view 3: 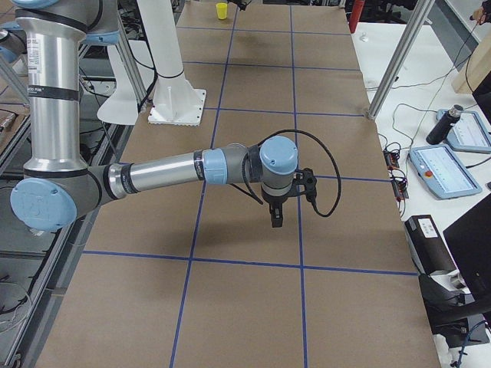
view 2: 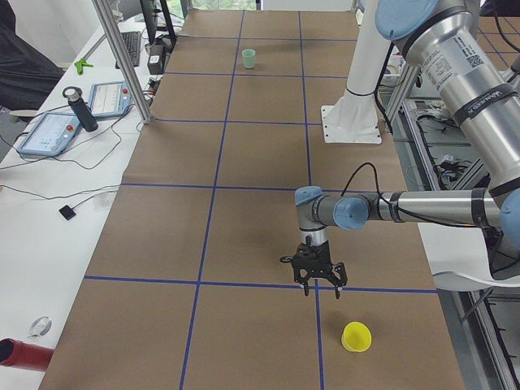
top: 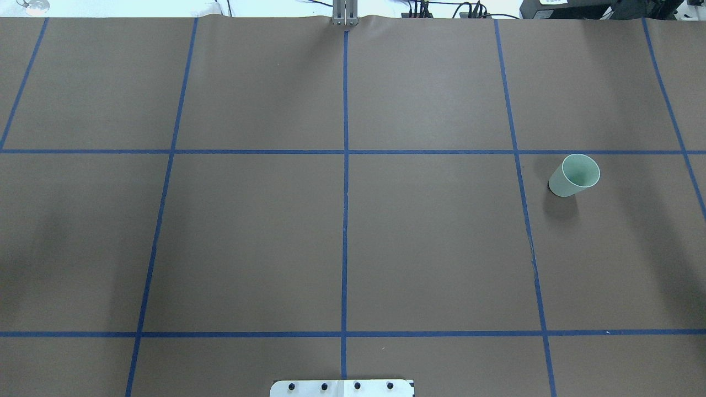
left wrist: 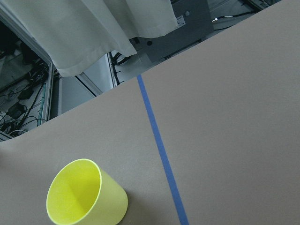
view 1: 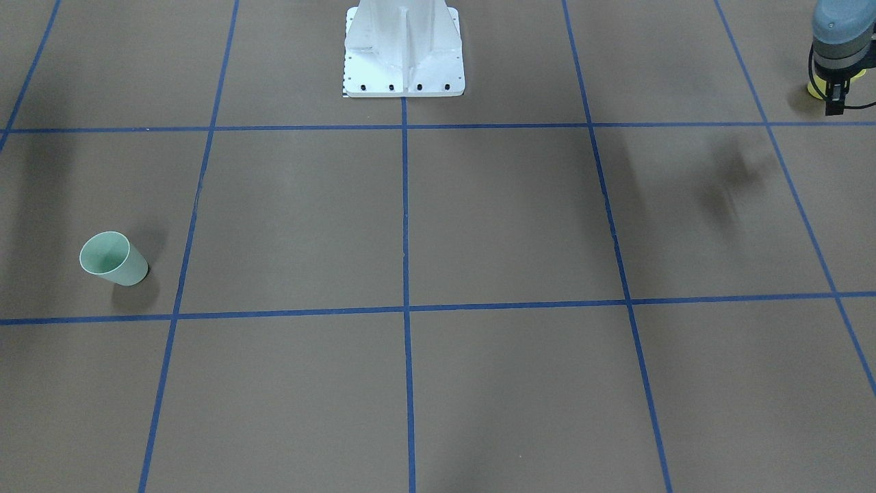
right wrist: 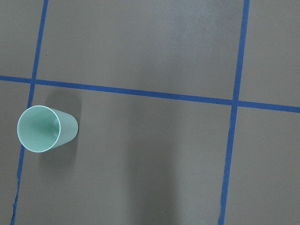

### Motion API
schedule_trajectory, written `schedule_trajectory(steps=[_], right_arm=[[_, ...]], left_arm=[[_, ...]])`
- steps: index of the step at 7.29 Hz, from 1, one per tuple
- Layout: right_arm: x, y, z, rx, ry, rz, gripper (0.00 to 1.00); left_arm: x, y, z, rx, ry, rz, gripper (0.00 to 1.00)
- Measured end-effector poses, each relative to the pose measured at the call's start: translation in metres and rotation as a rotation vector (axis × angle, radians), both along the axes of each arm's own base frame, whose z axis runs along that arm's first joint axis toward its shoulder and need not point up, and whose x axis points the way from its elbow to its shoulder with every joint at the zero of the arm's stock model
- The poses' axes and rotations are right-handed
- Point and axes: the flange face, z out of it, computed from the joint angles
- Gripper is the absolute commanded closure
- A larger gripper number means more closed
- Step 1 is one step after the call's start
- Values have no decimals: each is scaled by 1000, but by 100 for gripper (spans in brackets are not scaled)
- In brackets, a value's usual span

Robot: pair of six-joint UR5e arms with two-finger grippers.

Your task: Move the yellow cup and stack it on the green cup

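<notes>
The yellow cup (view 2: 356, 335) stands upright, rim up, near the table's corner on my left side. It also shows in the left wrist view (left wrist: 84, 194) and, partly hidden by the wrist, in the front-facing view (view 1: 816, 87). My left gripper (view 2: 319, 284) hangs a little above the table beside this cup, fingers spread, empty. The green cup (top: 573, 175) stands upright on my right side, and the right wrist view (right wrist: 46, 129) shows it from above. My right gripper (view 3: 276, 221) hovers over the table, away from the green cup. I cannot tell whether it is open.
The white robot base (view 1: 404, 55) stands at mid-table on the robot's edge. Blue tape lines (top: 345, 220) grid the brown table cover. A side bench with tablets (view 2: 49, 130) and a bottle (view 2: 81, 110) runs along the operators' edge.
</notes>
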Motion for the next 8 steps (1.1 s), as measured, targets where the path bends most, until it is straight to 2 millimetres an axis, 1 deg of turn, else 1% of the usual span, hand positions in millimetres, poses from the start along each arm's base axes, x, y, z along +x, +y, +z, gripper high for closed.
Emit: schedule_trajectory(steps=[1,2,3,5,7,8], right_arm=[[0,1,-1,1,-1,-1,0],[0,2,0,0,-1,-2,0],[0,3,0,-2,-1,-2,0],[0,4,1,-3,-2,-1,0],[0,4,0,-2,-1,-1,0],[0,3,-1,0,-1,-1,0]], left_arm=[[12,8,3,-16,-34,-34,0],[17,15,11,-30,-68,-64,0],[20,22,24,-45,-111,-92,0],[19,36,50,-75,-210,-139,0],[23,42,60,-84,-259,-193,0],[31,42,67,-95,-290,-229,0]])
